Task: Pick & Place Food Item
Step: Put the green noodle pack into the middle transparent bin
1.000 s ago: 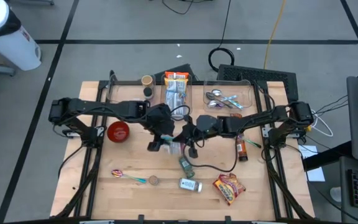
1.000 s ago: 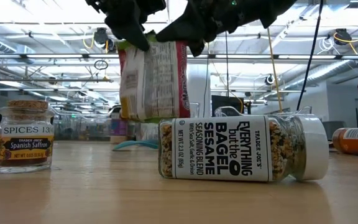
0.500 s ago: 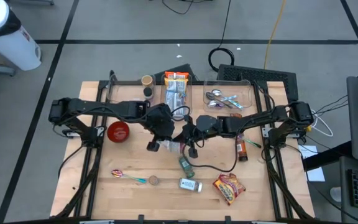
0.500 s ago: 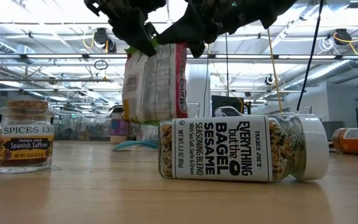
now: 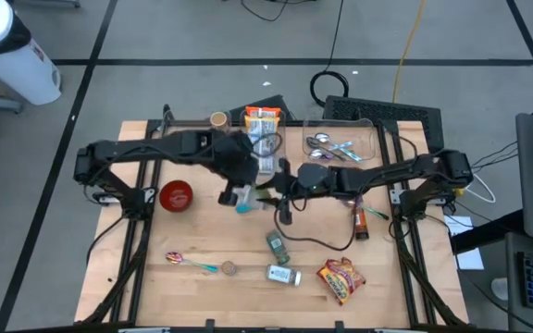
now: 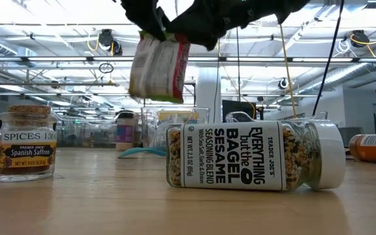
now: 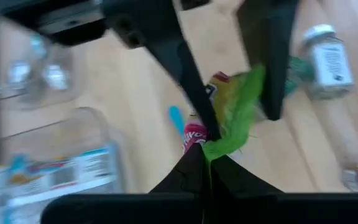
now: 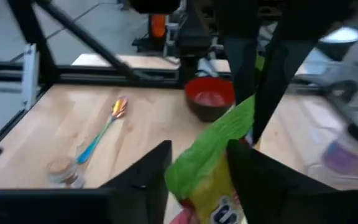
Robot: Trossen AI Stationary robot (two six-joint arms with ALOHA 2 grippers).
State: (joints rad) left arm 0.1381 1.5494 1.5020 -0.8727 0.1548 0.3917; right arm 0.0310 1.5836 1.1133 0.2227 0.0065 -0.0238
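The snack packet is pinched by its green top edge in the closed left tool, hanging above the desk, while the right tool stands parted around that edge; the thin pinch could slip and the packet be dropped.

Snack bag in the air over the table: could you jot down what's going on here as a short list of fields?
held item: snack bag, off the table
left gripper: shut on the bag's green top edge
right gripper: open, fingers either side of the bag
below, nearer the front: seasoning jar on its side
other items: saffron jar, upright; red bowl; clear tray with spoons
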